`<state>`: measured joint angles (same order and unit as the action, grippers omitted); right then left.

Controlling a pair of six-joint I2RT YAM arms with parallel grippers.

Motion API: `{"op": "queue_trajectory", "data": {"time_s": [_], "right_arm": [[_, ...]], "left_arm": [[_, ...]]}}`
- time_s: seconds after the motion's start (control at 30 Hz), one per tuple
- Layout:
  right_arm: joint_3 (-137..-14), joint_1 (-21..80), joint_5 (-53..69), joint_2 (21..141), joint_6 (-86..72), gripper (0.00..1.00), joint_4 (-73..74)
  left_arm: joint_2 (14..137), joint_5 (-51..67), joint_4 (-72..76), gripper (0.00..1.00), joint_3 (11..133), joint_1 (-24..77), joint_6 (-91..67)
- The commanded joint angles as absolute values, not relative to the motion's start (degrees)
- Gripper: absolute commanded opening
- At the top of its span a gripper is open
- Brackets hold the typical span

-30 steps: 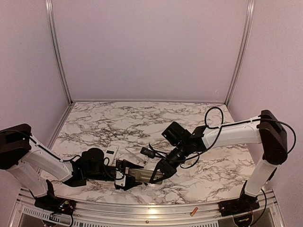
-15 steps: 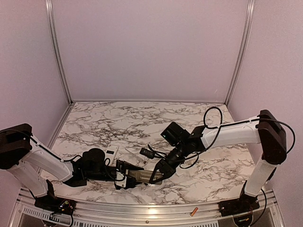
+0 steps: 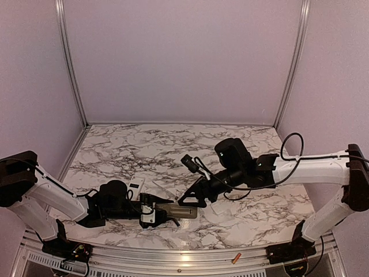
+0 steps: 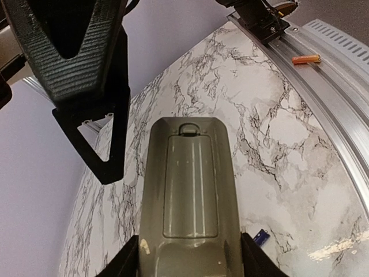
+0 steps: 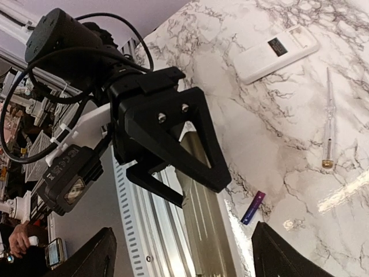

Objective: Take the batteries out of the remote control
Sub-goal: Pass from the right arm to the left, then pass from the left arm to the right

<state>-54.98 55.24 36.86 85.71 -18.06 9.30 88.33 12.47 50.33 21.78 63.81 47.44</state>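
While the left gripper clamps the grey remote in top view w/ the right gripper close by, left wrist cam shows a blue battery on the table beside the remote & an orange battery on the rail, and right wrist cam shows the right gripper's fingers spread wide, empty.

The table is patterned as white marble with dark grey veins. The remote is finished olive-grey. The rail battery is coloured orange, the tabletop battery blue-violet. The flat device is finished white, black-labelled.
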Motion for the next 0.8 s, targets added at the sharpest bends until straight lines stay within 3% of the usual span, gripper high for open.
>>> {"op": "queue_trajectory", "data": {"time_s": [0.0, 0.27, 0.63, 0.7, 0.77], "right_arm": [[-49.4, 57.1, 27.5, 81.6, -22.8, 0.79, -2.1], [-41.2, 57.5, 27.4, 78.2, -28.2, 0.75, -14.2], [-40.9, 57.7, 29.9, 81.4, -29.8, 0.25, -18.9], [-41.0, 57.7, 30.4, 81.9, -30.2, 0.25, -19.0], [-41.0, 57.8, 31.0, 82.3, -30.5, 0.38, -19.1]], "left_arm": [[85.7, 12.9, 51.8, 0.08, 22.2, 63.1, 43.3], [82.3, 15.3, 52.7, 0.08, 21.4, 62.2, 39.1], [83.0, 15.1, 53.3, 0.08, 22.1, 61.5, 37.0], [83.2, 15.0, 53.5, 0.08, 22.2, 61.4, 36.6], [83.3, 14.9, 53.8, 0.08, 22.2, 61.3, 36.4]]}}
